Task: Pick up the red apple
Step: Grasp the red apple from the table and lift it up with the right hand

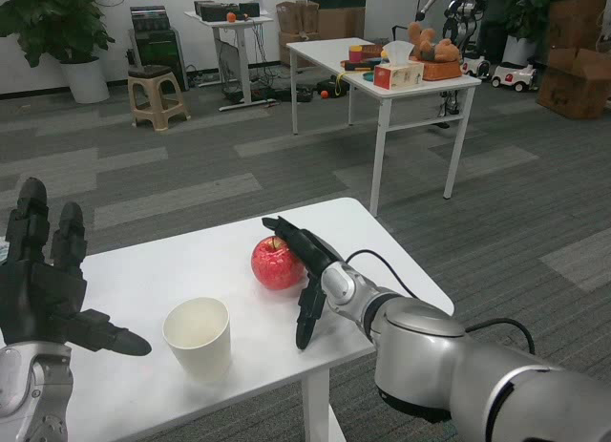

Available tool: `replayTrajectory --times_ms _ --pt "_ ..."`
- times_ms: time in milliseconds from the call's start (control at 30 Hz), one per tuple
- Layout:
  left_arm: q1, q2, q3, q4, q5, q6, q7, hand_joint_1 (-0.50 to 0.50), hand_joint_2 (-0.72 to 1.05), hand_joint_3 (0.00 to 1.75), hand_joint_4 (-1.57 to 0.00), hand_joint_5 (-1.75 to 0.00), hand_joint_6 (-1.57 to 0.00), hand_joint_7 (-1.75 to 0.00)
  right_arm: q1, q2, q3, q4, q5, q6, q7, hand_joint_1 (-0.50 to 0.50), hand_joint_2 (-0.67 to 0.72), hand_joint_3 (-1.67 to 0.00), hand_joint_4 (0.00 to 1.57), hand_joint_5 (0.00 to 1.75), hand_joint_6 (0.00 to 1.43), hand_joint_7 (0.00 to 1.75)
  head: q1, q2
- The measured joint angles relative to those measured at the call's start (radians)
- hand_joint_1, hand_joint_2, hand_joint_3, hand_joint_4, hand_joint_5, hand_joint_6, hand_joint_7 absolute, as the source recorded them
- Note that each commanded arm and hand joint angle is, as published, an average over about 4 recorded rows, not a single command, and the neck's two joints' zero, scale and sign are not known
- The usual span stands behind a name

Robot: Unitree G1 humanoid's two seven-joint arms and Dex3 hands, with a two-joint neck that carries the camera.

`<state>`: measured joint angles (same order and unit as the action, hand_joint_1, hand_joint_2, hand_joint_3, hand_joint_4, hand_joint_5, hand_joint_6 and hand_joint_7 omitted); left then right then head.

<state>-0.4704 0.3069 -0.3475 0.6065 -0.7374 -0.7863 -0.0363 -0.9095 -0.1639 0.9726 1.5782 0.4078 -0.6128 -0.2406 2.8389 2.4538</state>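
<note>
Apple (277,263), red, sits on white table (143,280), right of paper cup (198,338). Right hand (305,270) spread beside it, fingers against its right side (no grasp). Left hand (46,284) open, holding nothing.

A red apple (277,263) sits on the white table (143,270), toward its far right part. The right hand (304,270) is just beside the apple on its right, fingers spread, the upper ones against the fruit and the lower ones pointing down at the tabletop; nothing is gripped. A white paper cup (198,338) stands upright near the apple, closer to the robot. The left hand (48,289) is raised at the table's left edge, fingers apart, holding nothing.

Beyond, a second white table (382,74) carries a tissue box (398,73), and a stool (158,96) stands on the grey carpet.
</note>
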Motion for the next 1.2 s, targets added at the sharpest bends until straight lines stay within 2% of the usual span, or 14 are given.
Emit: replayTrajectory --times_ms 67,200,300,433,600,667,767,900,967,1067,1200 --pt "0.000 0.000 0.000 0.000 0.000 0.000 0.000 -0.48 -0.55 0.04 0.00 -0.10 0.00 0.00 -0.002 0.000 0.005 0.007 0.003 -0.001 0.004 -0.46 0.19 0.00 0.00 0.00 0.00 0.21 0.000 -0.001" --pt "0.000 0.000 0.000 0.000 0.000 0.000 0.000 -0.48 -0.55 0.02 0.00 0.00 0.00 0.00 -0.005 0.000 0.015 0.023 0.004 -0.004 0.010 -0.46 0.15 0.00 0.00 0.00 0.00 0.21 0.000 -0.002" --pt "0.000 0.000 0.000 0.000 0.000 0.000 0.000 -0.48 -0.55 0.09 0.00 -0.08 0.00 0.00 -0.006 0.000 0.023 0.035 0.008 -0.006 0.014 -0.46 0.15 0.00 0.00 0.00 0.00 0.21 0.000 -0.005" --pt "0.001 0.000 0.000 0.000 0.000 0.000 0.000 -0.48 -0.55 0.09 0.00 -0.05 0.00 0.00 -0.007 0.000 0.028 0.038 0.009 -0.006 0.016 -0.46 0.09 0.00 0.00 0.00 0.00 0.28 0.001 -0.005" --pt "0.001 0.000 0.000 0.000 0.000 0.000 0.000 -0.48 -0.55 0.04 0.00 -0.05 0.00 0.00 -0.008 0.000 0.029 0.046 0.011 -0.008 0.017 -0.46 0.09 0.00 0.00 0.00 0.00 0.35 0.001 -0.005" --pt "0.001 0.000 0.000 0.000 0.000 0.000 0.000 -0.48 -0.55 0.02 0.00 -0.08 0.00 0.00 -0.008 0.000 0.029 0.048 0.011 -0.009 0.017 -0.46 0.06 0.00 0.00 0.00 0.00 0.38 0.001 -0.005" --pt "0.001 0.000 0.000 0.000 0.000 0.000 0.000 -0.48 -0.55 0.09 0.00 -0.10 0.00 0.00 -0.008 0.000 0.023 0.049 0.010 -0.009 0.017 -0.43 -0.03 0.00 0.00 0.00 0.05 0.47 0.002 -0.006" --pt "0.001 0.000 0.000 -0.001 0.000 0.000 0.000 -0.48 -0.55 0.07 0.00 -0.10 0.00 0.00 -0.001 -0.001 -0.024 0.053 0.008 -0.010 0.018 -0.42 -0.18 -0.04 0.00 0.00 0.14 0.54 0.002 -0.007" --pt "0.002 0.000 0.000 -0.001 0.000 0.000 0.000 -0.48 -0.55 0.07 0.00 -0.10 0.00 0.00 0.004 -0.002 -0.046 0.053 0.009 -0.010 0.017 -0.42 -0.26 -0.08 0.00 0.00 0.21 0.63 0.002 -0.007" --pt "0.002 0.000 0.000 -0.001 0.000 0.000 0.000 -0.48 -0.55 0.07 0.00 -0.03 0.00 0.00 0.009 -0.002 -0.063 0.053 0.009 -0.011 0.016 -0.42 -0.32 -0.08 0.00 0.05 0.32 0.87 0.003 -0.007" --pt "0.003 0.000 0.001 -0.001 0.000 0.000 0.000 -0.48 -0.55 0.09 0.00 -0.10 0.00 0.00 0.016 -0.005 -0.100 0.053 0.005 -0.012 0.015 -0.42 -0.38 -0.14 0.00 0.15 0.44 1.20 0.006 -0.007"
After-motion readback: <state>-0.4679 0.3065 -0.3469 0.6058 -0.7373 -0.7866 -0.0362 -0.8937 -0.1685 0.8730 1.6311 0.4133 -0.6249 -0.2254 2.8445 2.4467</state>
